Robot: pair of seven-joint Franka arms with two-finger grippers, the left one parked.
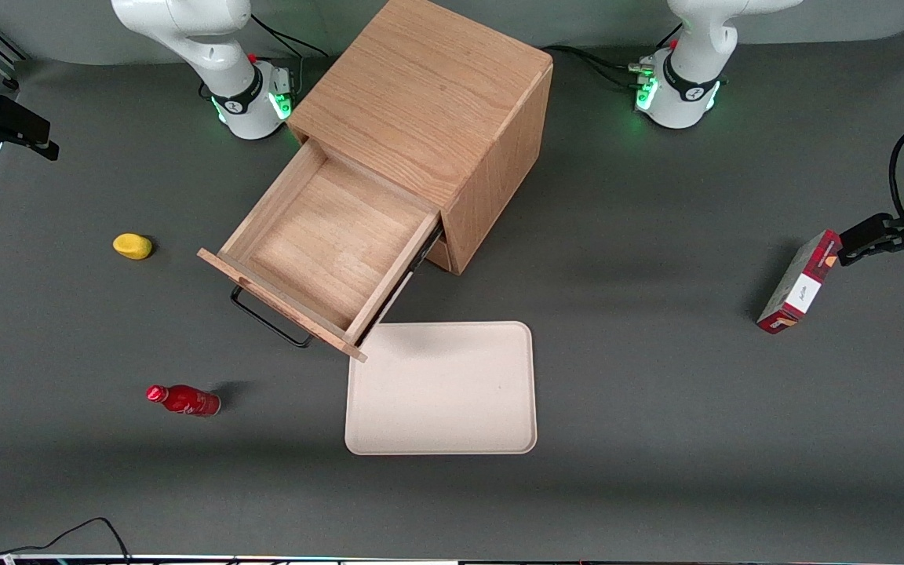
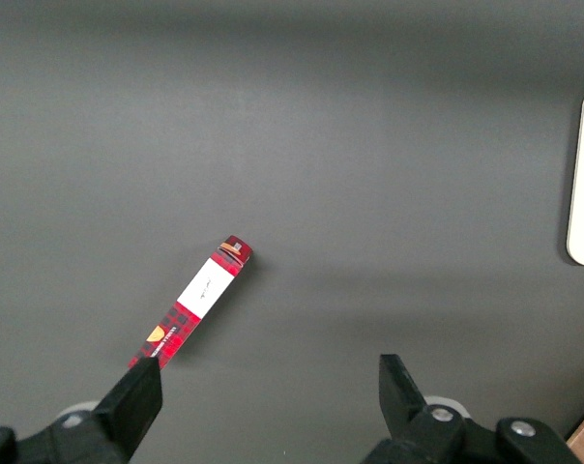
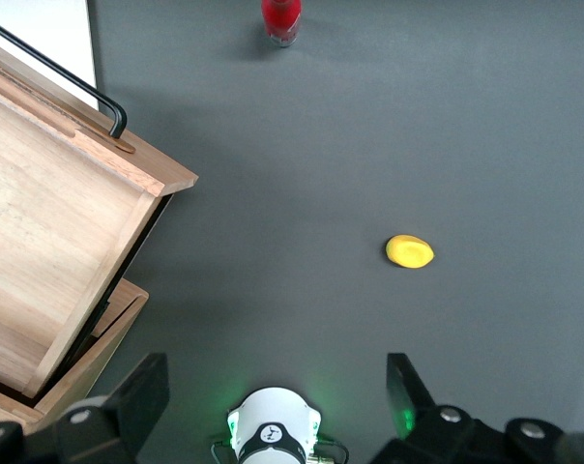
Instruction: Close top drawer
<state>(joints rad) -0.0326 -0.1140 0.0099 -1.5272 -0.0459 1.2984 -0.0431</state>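
A dark grey table (image 1: 656, 439) carries a light-oak cabinet (image 1: 428, 102) standing between the two arm bases, turned at an angle to the front camera. Its top drawer (image 1: 326, 243) is pulled fully out toward the front camera and the working arm's end of the table. The drawer is a shallow wooden box with thin side walls, a pale bare floor showing the grain, and a flat front panel. A thin black bar handle (image 1: 267, 318) runs along the outside of that front panel.

A cream rectangular tray (image 1: 442, 388) with rounded corners lies flat, nearer the front camera than the cabinet; one corner of the drawer front overlaps the tray's edge.

A red and white box (image 1: 799, 284) stands tilted toward the parked arm's end of the table.

A red bottle (image 1: 185, 400) stands upright toward the working arm's end, nearer the front camera than the drawer.

A small yellow object (image 1: 133, 246) sits beside the drawer, well apart from it.

The gripper (image 3: 273, 406) hangs high above the table near its own arm base, fingers spread wide, holding nothing.
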